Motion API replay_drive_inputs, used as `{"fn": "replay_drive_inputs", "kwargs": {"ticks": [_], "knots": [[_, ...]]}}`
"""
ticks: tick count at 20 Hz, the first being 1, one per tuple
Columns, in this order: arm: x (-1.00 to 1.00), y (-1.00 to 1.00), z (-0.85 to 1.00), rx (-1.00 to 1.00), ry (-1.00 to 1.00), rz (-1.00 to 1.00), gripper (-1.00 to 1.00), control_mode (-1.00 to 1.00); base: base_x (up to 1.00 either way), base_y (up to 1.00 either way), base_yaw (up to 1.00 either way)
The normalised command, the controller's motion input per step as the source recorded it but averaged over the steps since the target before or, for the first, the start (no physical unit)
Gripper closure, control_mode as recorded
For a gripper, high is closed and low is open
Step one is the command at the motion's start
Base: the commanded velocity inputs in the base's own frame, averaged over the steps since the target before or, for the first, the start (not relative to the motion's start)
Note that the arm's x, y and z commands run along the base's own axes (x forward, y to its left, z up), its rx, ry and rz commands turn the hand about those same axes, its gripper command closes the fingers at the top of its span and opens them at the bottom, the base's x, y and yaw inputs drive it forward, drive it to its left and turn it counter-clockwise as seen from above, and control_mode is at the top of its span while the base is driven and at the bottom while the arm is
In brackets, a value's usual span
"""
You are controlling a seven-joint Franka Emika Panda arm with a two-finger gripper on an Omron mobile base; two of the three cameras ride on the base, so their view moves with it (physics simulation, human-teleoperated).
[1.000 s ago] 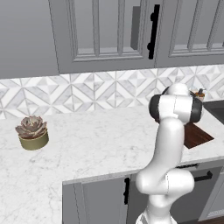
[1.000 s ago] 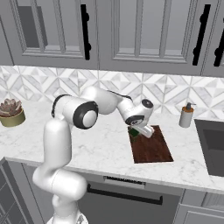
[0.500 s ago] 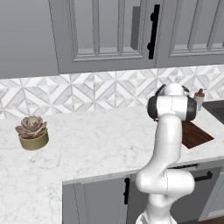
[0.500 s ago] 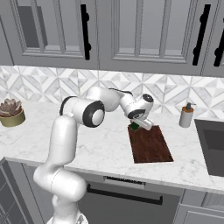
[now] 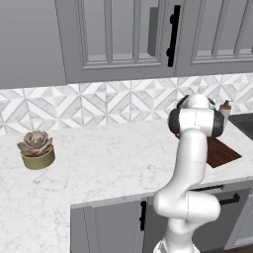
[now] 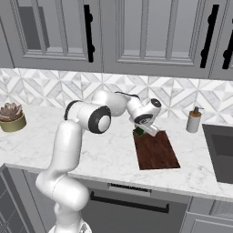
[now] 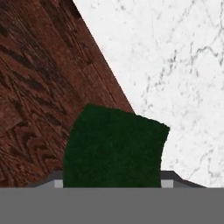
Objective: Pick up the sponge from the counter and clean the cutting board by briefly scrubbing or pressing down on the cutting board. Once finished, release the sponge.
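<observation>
Green sponge (image 7: pixel 114 146) over unmarked cutting board (image 7: pixel 39 87)

Potted succulent (image 5: pixel 36 149) far left on worktop; soap dispenser (image 6: pixel 194 119) right by backsplash; dark sink (image 6: pixel 220 152) far right; grey cabinets (image 6: pixel 136 34) above.

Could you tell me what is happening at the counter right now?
The white arm has reached across the marble counter to the far left corner of the dark wooden cutting board. The gripper holds the green sponge low over that corner; the hand view shows the sponge straddling the board's edge, partly over bare counter. A soap dispenser and a potted succulent stand aside.
</observation>
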Motion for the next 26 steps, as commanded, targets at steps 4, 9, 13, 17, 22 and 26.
{"fn": "replay_drive_inputs", "kwargs": {"ticks": [4,9,13,17,22,26], "knots": [[-0.57,0.0,-0.49,-0.06,-0.08,0.15,1.0,-1.0,0.0,0.0,0.0],[-0.61,-0.01,-0.45,-0.21,-0.07,0.18,1.0,-1.0,0.0,0.0,0.0],[-0.64,-0.16,-0.62,-0.27,-0.07,0.19,1.0,-1.0,0.0,0.0,0.0],[-0.51,-0.37,-0.79,-0.18,-0.08,0.19,1.0,-1.0,0.0,0.0,0.0],[-0.49,-0.64,-0.74,-0.03,-0.08,0.21,1.0,-1.0,0.0,0.0,0.0],[-0.85,-0.76,-0.56,0.02,-0.03,0.21,1.0,-1.0,0.0,0.0,0.0]]}}
